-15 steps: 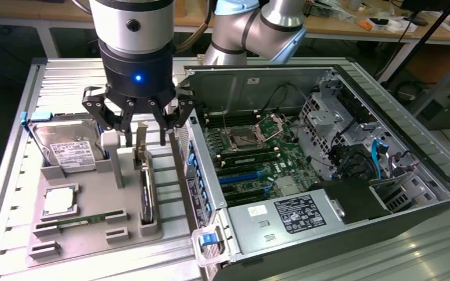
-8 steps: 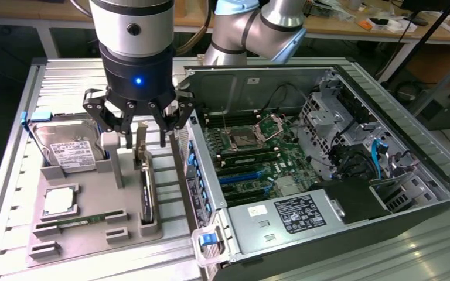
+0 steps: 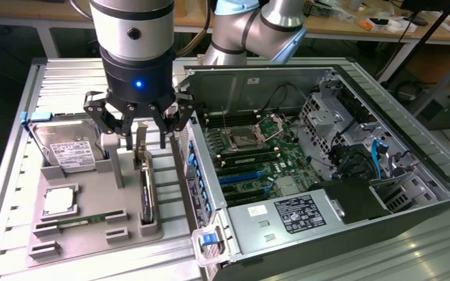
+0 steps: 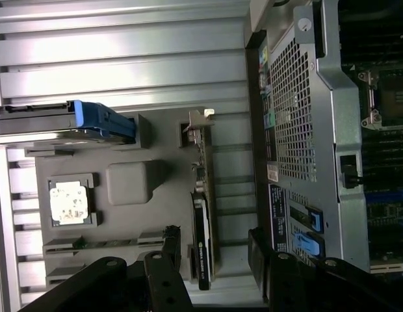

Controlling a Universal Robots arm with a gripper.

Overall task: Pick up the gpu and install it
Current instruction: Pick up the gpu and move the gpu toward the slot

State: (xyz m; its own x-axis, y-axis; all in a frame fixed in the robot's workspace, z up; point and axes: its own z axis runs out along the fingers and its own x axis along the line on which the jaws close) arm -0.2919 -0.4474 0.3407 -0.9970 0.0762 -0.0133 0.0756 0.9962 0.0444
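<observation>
The gpu [image 3: 147,196] is a thin black card with a silver end bracket. It stands on its long edge in a slot of the grey holder tray [image 3: 92,243], at the exterior view's left of the open computer case [image 3: 311,146]. My gripper [image 3: 141,133] hangs just above the card's bracket end, open, with one finger to each side of the card. In the wrist view the gpu [image 4: 203,224] runs between the two black fingertips [image 4: 166,250], with a gap on both sides. Nothing is held.
The tray also holds a silver hard drive [image 3: 68,149] with a blue handle, a CPU [image 3: 59,201] and a green RAM stick [image 3: 77,223]. The case's wall [image 4: 305,117] rises close beside the gpu. Blue expansion slots [image 3: 245,174] lie on the motherboard inside.
</observation>
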